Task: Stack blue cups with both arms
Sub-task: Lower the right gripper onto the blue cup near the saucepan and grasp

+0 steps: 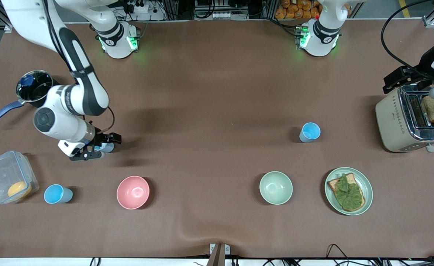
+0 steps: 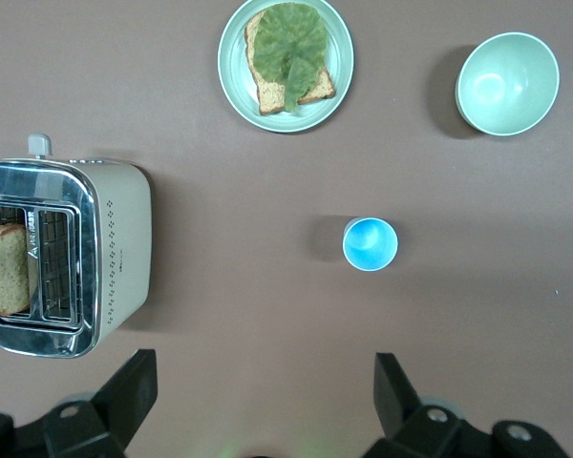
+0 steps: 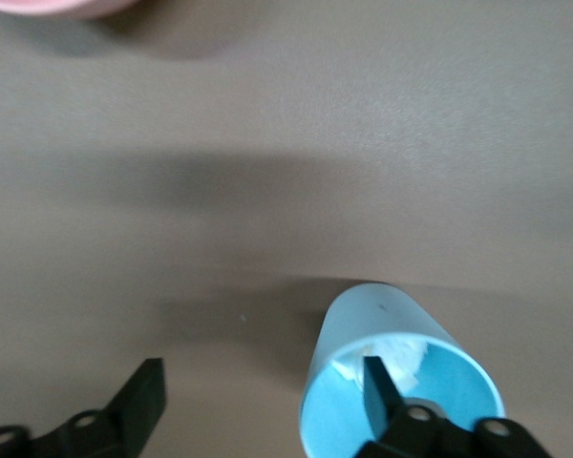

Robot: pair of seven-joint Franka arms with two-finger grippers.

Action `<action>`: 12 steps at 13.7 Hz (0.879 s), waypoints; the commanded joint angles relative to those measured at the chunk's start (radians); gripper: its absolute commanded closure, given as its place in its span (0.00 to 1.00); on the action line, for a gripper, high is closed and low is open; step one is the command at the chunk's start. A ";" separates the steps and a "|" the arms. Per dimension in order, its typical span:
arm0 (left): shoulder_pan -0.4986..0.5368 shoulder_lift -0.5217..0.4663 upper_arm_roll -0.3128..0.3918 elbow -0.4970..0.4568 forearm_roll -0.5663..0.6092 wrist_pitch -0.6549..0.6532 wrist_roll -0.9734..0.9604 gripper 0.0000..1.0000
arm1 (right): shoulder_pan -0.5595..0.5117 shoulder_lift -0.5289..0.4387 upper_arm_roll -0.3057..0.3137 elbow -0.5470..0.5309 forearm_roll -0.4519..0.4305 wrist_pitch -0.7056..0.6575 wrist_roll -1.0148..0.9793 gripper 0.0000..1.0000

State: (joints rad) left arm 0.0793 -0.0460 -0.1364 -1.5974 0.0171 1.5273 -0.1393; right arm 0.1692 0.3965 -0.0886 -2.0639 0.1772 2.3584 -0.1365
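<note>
Right pincer (image 3: 258,405) spread, 1 finger inside the pale cup (image 3: 396,382); closing off-centre could tip it.

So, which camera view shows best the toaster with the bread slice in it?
The left wrist view: it looks straight down on the toaster, so both slots and the bread slice show. The front view has the toaster at its edge, partly covered by the left arm. The right wrist view does not show it.

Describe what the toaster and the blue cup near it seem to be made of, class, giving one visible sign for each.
Toaster: probably cream-painted metal or plastic sides with a polished steel top, which throws mirror-like glints around its slots.
Blue cup: likely plastic, smooth with a slight sheen; the colour is even and the wall thin.
</note>
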 commanded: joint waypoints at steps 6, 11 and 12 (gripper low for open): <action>0.010 -0.012 -0.003 0.007 -0.002 -0.012 0.014 0.00 | 0.033 0.009 -0.010 0.011 0.018 -0.004 -0.002 1.00; 0.011 -0.009 0.003 0.005 -0.002 -0.012 0.015 0.00 | 0.035 -0.008 -0.011 0.106 -0.039 -0.146 -0.006 1.00; 0.011 -0.011 0.004 0.005 -0.003 -0.012 0.015 0.00 | 0.032 -0.008 -0.011 0.152 -0.041 -0.216 -0.005 1.00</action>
State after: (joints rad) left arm 0.0803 -0.0486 -0.1308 -1.5970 0.0171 1.5273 -0.1392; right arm 0.1941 0.3972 -0.0915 -1.9843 0.1555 2.2526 -0.1434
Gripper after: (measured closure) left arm 0.000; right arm 0.956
